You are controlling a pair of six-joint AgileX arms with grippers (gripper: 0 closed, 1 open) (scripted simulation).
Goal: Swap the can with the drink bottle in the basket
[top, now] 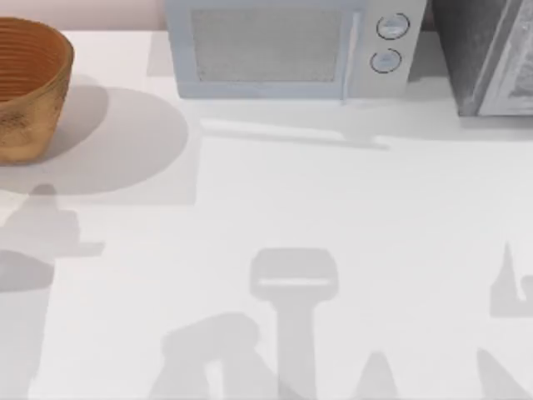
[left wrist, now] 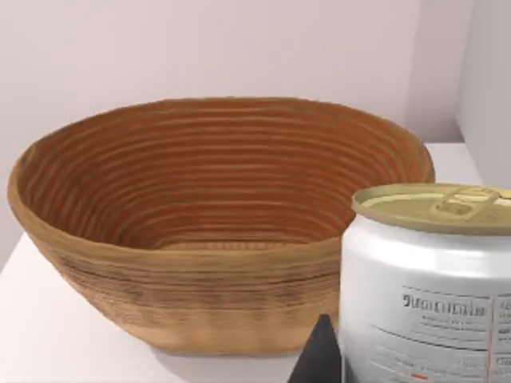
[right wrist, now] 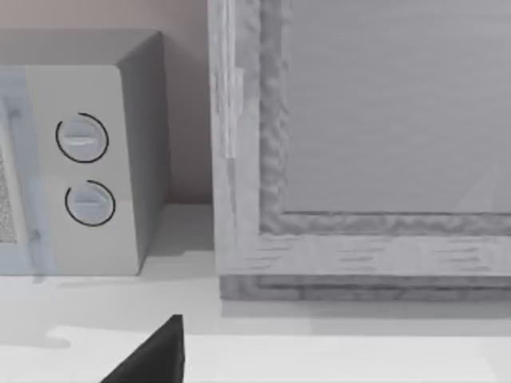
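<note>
The can (left wrist: pixel 431 279) stood upright against the left tool's dark finger (left wrist: pixel 319 359), gold top up, long axis vertical — just in front of the basket (left wrist: pixel 200 239), which sat at the tabletop's (top: pixel 333 208) far left corner. Neither tool's state could be told.

A plain white surface (top: pixel 350 217) runs back to a pale pinkish wall (left wrist: pixel 239 48). Against the wall stands a light grey boxy microwave with two round dials (top: pixel 291 46), and just beside it a grey rough-textured cabinet (top: pixel 487 54). Soft shadows fall across the surface.
</note>
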